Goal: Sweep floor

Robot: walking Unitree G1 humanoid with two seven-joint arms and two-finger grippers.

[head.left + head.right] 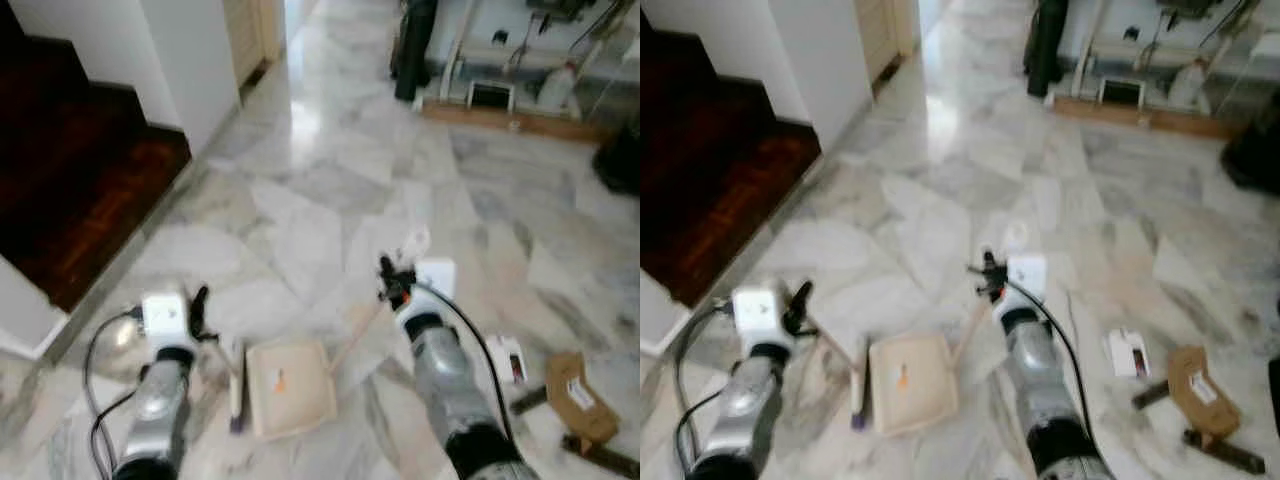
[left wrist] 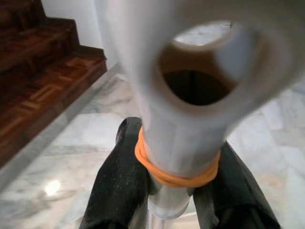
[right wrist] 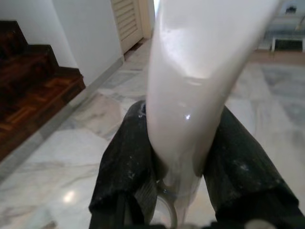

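We stand on a white marble floor point(image 1: 330, 190), looking down at our two arms. Our left hand point(image 1: 200, 305) is clamped around the pale handle of a brush point(image 1: 236, 385), whose head rests on the floor just beside the dustpan; the left wrist view shows the black fingers point(image 2: 119, 186) pressed against the handle's end, where an orange rubber band point(image 2: 176, 174) circles it below a hanging hole. Our right hand point(image 1: 388, 280) grips the cream handle of the dustpan point(image 1: 290, 388), fingers point(image 3: 128, 167) closed against both sides of it in the right wrist view. The dustpan's square tray lies flat on the floor between our arms, with a small orange speck inside it. To our right on the floor lie a small white card point(image 1: 507, 358) and a brown cardboard piece point(image 1: 578, 395), near each other. Dark wooden stairs point(image 1: 70, 190) rise to our left beside a white wall point(image 1: 185, 60). Far ahead, a low rack point(image 1: 500, 95) holds blurred items
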